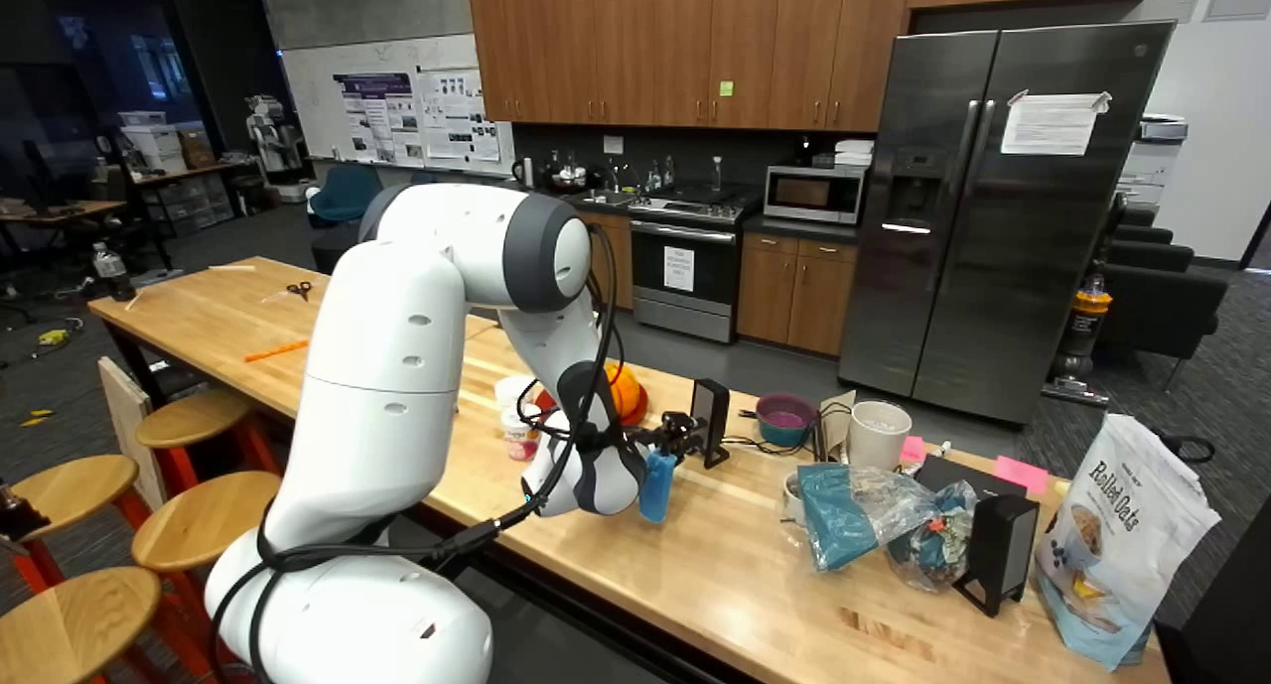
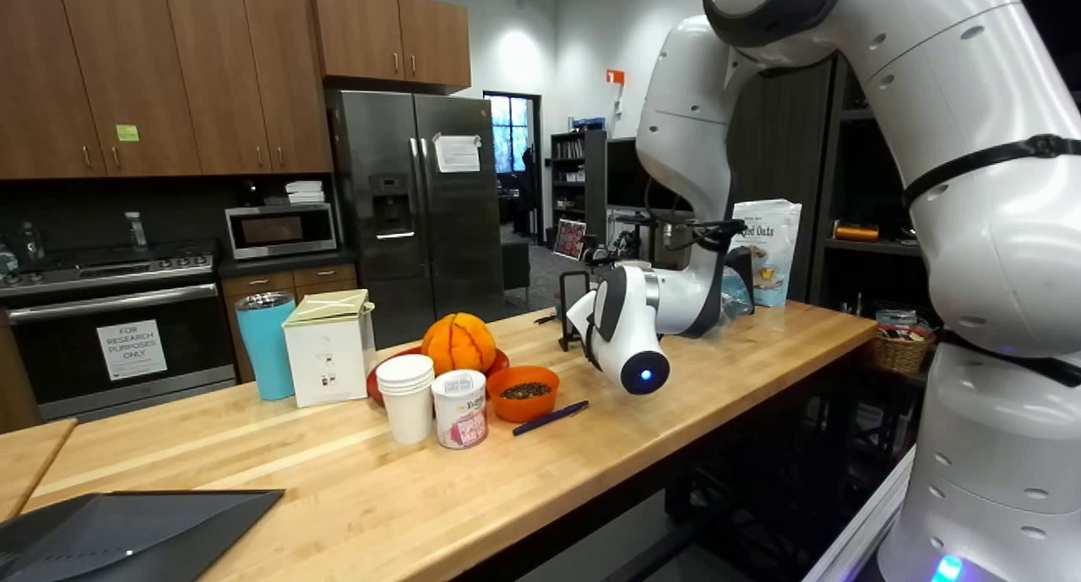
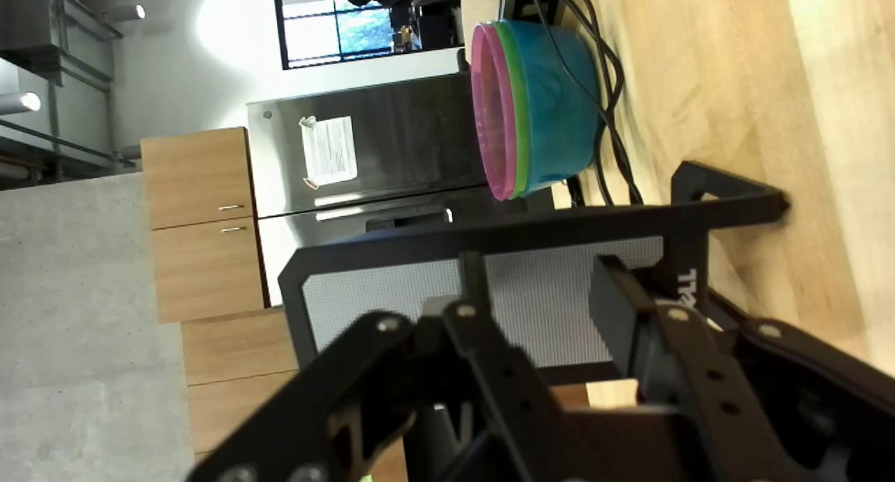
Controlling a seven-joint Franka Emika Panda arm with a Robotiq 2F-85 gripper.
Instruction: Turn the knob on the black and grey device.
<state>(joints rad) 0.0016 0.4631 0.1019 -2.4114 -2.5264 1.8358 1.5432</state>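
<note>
Fingers (image 3: 622, 307) are held partly apart, one higher than the other, in front of the lower half of the speaker (image 1: 711, 421), and nothing is seen gripped between them; whether its front is touched cannot be told. Black with a grey grille (image 3: 542, 296), the speaker is stood upright on the table (image 1: 695, 565), toward the edge facing the refrigerator (image 1: 953, 267). Its knob cannot be made out; it is probably covered by the lower finger, beside the white lettering (image 3: 687, 288), so a slightly lower placing of the fingers may be called for. A stiff, hard plastic body is to be expected, light enough to be tipped or slid by a careless push, with little bracing given by the thin foot (image 3: 741, 209). The grille is best left unpressed; the knob's rim should be pinched lightly and turned about its own axis, as smooth plastic may be slipped on. Beyond the speaker, cables (image 3: 618, 73) and stacked bowls (image 3: 559, 111) are set close, and the table edge is near, so any shove should be avoided. For backing away, more open room is given along the opposite edge than beside the pumpkin (image 2: 459, 343).
</note>
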